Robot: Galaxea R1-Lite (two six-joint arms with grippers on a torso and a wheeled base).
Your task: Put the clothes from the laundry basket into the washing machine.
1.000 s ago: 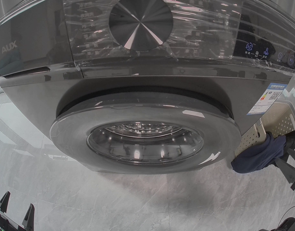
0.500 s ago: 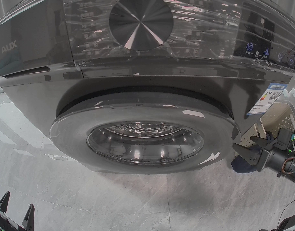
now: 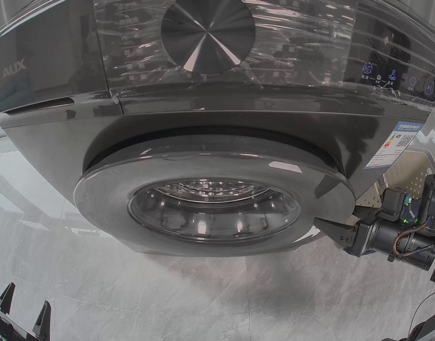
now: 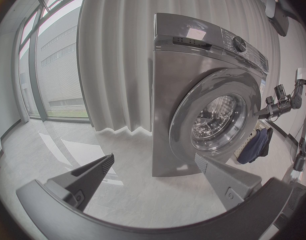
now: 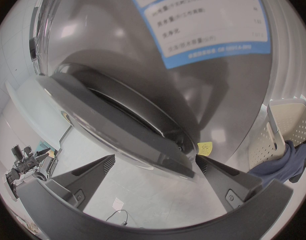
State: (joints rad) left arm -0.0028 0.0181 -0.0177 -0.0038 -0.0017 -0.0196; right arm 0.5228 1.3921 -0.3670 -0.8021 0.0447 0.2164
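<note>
The grey washing machine (image 3: 217, 114) faces me with its round door (image 3: 103, 190) closed. My right gripper (image 3: 338, 216) is open at the door's right edge; in the right wrist view its fingers (image 5: 226, 177) stand on either side of the door rim (image 5: 126, 130). A cream perforated laundry basket (image 5: 289, 124) stands on the floor to the right of the machine, with a dark blue garment (image 5: 283, 167) draped over its front wall. The left wrist view shows the same garment (image 4: 256, 145). My left gripper (image 3: 23, 304) hangs open low at the left, far from the machine.
Pale marble-look floor (image 3: 179, 290) spreads in front of the machine. White curtains (image 4: 119, 57) and a large window (image 4: 56, 60) lie beyond the machine's left side. A cable (image 5: 118, 214) lies on the floor below the door.
My right gripper has swung left from the garment at the basket to the door's right edge. Its arm now covers the garment in the head view. The left gripper has stayed put.
</note>
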